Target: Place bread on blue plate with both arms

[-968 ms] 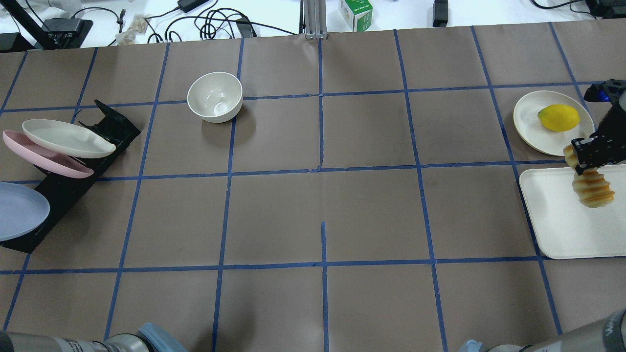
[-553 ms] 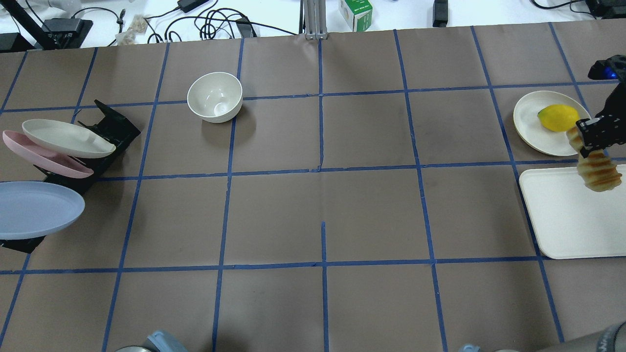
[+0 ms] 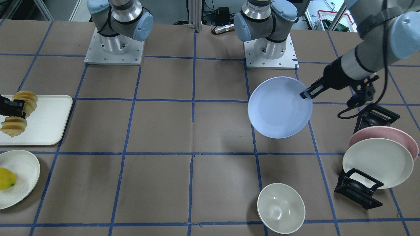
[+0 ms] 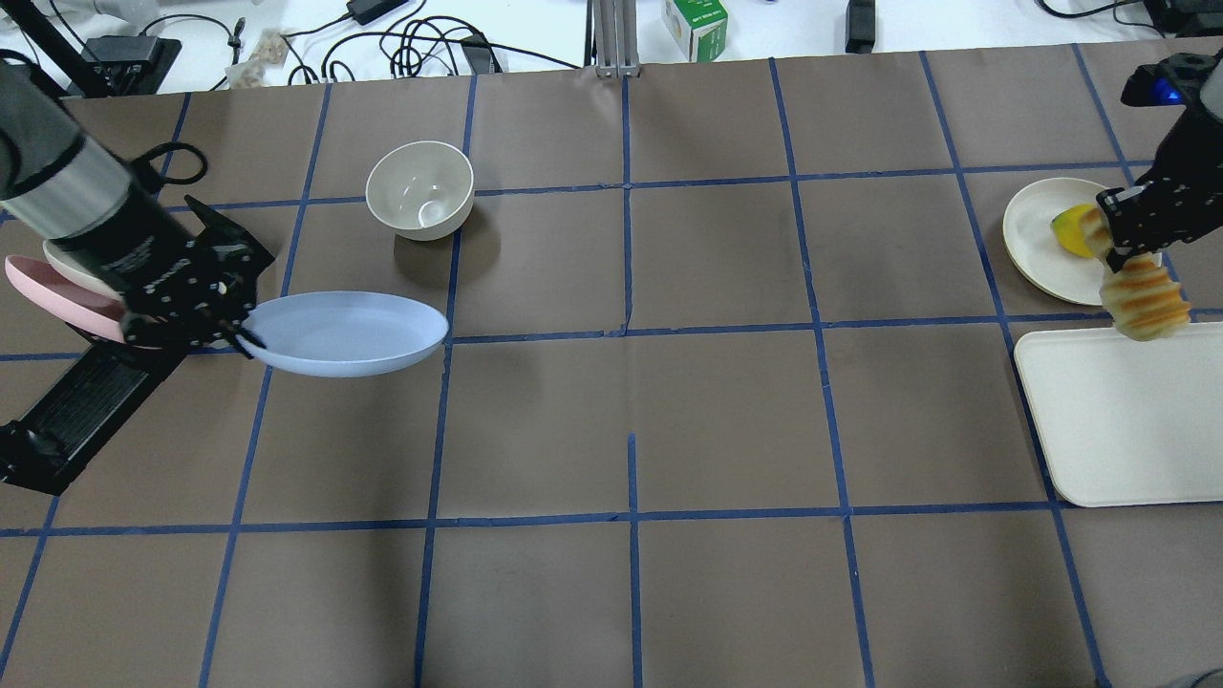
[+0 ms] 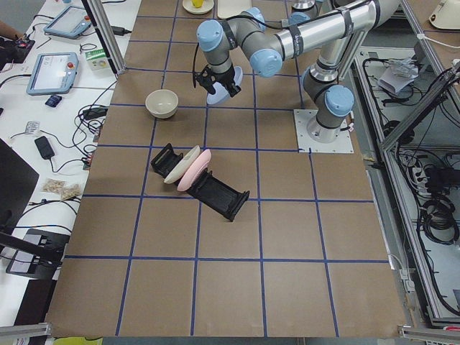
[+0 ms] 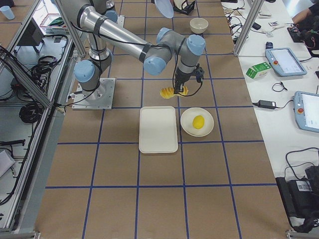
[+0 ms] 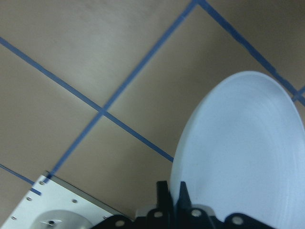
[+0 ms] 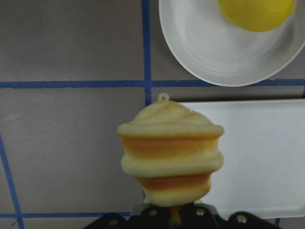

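The bread (image 4: pixel 1142 296), a ridged orange and pale yellow loaf, hangs in my right gripper (image 4: pixel 1127 234), which is shut on its middle above the far edge of the white tray. It also shows in the front view (image 3: pixel 13 126) and the right wrist view (image 8: pixel 171 152). My left gripper (image 4: pixel 234 334) is shut on the rim of the blue plate (image 4: pixel 344 333) and holds it in the air, steeply tilted, left of the table's centre. The plate also shows in the front view (image 3: pixel 279 106) and the left wrist view (image 7: pixel 243 157).
A white bowl (image 4: pixel 420 188) stands behind the blue plate. A black rack (image 4: pixel 86 392) at the left holds a pink plate (image 3: pixel 384 134) and a cream plate (image 3: pixel 377 162). A white tray (image 4: pixel 1108 420) and a cream plate (image 4: pixel 1032 239) with a lemon (image 4: pixel 1068 229) lie at the right.
My left arm has come into view and carried the blue plate off the rack to the right. My right gripper has moved the bread away from me, past the tray's far edge.
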You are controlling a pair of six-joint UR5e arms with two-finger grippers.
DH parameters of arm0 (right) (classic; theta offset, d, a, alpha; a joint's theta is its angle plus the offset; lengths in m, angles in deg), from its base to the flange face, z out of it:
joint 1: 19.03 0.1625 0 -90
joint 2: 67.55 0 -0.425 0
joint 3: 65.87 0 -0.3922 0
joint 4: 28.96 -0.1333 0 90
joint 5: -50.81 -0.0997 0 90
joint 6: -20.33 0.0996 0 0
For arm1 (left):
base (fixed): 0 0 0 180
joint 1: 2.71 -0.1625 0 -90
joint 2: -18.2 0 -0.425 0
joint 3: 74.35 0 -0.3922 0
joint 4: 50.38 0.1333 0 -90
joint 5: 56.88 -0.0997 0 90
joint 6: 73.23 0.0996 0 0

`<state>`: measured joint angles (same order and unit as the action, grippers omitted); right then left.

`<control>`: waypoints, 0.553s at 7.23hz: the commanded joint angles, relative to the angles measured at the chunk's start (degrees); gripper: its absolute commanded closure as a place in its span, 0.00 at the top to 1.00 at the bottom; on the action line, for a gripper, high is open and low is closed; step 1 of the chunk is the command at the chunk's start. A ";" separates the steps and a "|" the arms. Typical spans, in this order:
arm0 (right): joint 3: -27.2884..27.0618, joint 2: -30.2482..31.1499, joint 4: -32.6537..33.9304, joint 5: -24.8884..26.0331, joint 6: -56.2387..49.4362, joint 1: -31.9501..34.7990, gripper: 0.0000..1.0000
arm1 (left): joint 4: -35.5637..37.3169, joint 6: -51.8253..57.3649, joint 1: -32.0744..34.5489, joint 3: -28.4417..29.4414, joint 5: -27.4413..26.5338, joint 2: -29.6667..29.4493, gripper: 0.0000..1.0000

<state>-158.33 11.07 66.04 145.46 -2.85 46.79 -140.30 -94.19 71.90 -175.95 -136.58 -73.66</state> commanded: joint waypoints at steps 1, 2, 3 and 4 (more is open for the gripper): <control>0.52 1.00 -1.22 -1.23 8.29 6.30 0.00 | 23.44 -1.98 10.77 -8.65 11.70 -4.09 0.00; 0.52 1.44 -1.31 -1.66 12.16 9.46 0.00 | 40.45 -4.15 14.21 -14.45 12.54 -6.72 0.00; 0.52 2.06 -2.01 -1.84 15.15 11.50 0.00 | 49.49 -4.44 16.33 -17.47 12.12 -9.36 0.00; 0.52 2.15 -2.19 -3.50 18.31 13.78 0.00 | 52.28 -5.66 19.31 -17.93 12.02 -11.47 0.00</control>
<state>-157.81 12.86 64.25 143.38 11.35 57.59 -95.48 -98.56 87.64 -191.70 -124.76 -82.28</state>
